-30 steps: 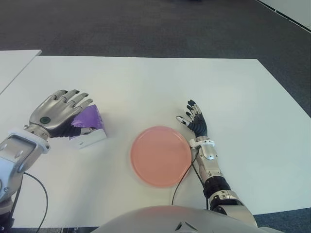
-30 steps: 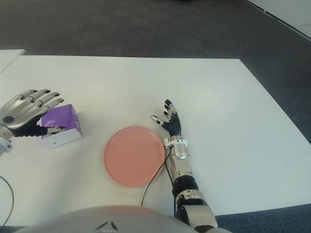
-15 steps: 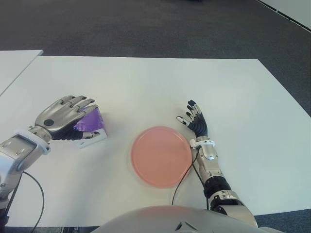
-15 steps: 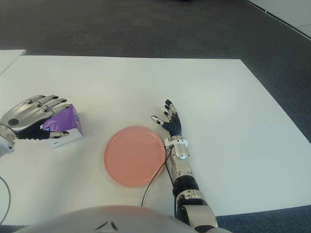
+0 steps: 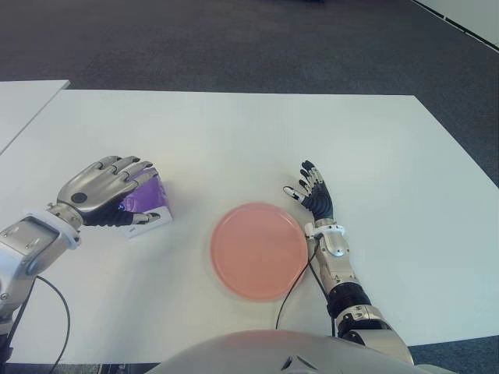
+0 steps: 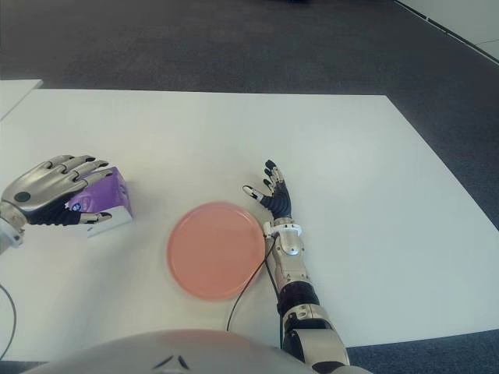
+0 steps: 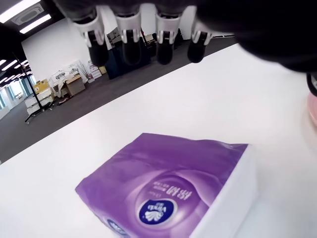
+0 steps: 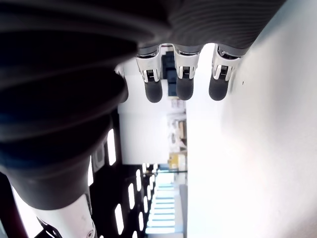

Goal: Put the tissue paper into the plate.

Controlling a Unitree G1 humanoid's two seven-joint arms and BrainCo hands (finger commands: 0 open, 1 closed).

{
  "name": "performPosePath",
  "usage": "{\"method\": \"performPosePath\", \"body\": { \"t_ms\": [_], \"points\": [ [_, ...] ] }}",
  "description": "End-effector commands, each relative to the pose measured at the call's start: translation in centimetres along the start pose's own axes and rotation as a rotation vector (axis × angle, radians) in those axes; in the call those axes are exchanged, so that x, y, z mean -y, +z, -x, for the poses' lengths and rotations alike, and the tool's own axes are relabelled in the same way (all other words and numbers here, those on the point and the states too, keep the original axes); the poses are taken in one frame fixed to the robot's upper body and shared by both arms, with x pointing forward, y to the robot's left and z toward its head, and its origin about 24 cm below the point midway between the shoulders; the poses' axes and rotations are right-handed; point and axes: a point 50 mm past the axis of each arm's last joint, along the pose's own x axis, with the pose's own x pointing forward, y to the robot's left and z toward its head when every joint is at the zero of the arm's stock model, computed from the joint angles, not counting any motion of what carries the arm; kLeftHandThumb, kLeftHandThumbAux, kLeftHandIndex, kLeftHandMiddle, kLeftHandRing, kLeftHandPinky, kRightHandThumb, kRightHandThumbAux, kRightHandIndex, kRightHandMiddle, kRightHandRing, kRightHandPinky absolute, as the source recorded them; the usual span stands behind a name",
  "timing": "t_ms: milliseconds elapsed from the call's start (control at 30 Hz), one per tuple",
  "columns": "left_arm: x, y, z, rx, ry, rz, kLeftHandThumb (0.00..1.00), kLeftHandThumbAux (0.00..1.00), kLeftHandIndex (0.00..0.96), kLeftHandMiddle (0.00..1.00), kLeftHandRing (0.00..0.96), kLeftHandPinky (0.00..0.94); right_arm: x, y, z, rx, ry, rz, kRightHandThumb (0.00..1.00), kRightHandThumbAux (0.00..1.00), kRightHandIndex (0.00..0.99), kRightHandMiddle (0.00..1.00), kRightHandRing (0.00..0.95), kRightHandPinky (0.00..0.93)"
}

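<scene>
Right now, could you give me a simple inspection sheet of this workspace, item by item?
Surface: white table, mostly bare.
Job's things: purple tissue pack lies on the table to the left of the pink plate; the plate holds nothing.
Clutter: nothing seen.
Hands: left hand is over the tissue pack, its fingers extended above it, not closed on it; right hand shows just right of the plate, fingers spread, holding nothing.
Cables: a dark cable runs along the plate's right edge; another near the left arm.
Surroundings: dark carpet floor; a second white table's corner at left.
</scene>
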Motion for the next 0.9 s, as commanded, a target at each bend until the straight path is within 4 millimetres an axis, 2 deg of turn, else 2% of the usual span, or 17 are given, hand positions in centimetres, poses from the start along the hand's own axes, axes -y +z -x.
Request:
{"method": "performPosePath", "body": {
  "t_ms": [33,633,900],
  "points": [
    [0.4,0.3,0.1,0.019,-0.06,0.016,0.334,0.098,0.0,0.0,0.0,0.0,0.5,-5.1,3.9,-0.284,-0.029,-0.013,0.014,0.811,0.0,0.0,0.0,0.0],
    [0.6,0.0,-0.1,-0.013,-0.165,-0.031,0.297,0.1,0.0,0.0,0.0,0.0,0.6,-4.9,4.1,-0.262,-0.006,-0.005,0.009,0.801,0.0,0.0,0.0,0.0],
    [1.6,-0.8,-0.4,-0.054,-0.185,-0.045,0.262,0.097,0.0,0.0,0.0,0.0,0.7,-4.8,4.2,-0.25,0.002,-0.006,0.009,0.804,0.0,0.0,0.0,0.0]
  ]
}}
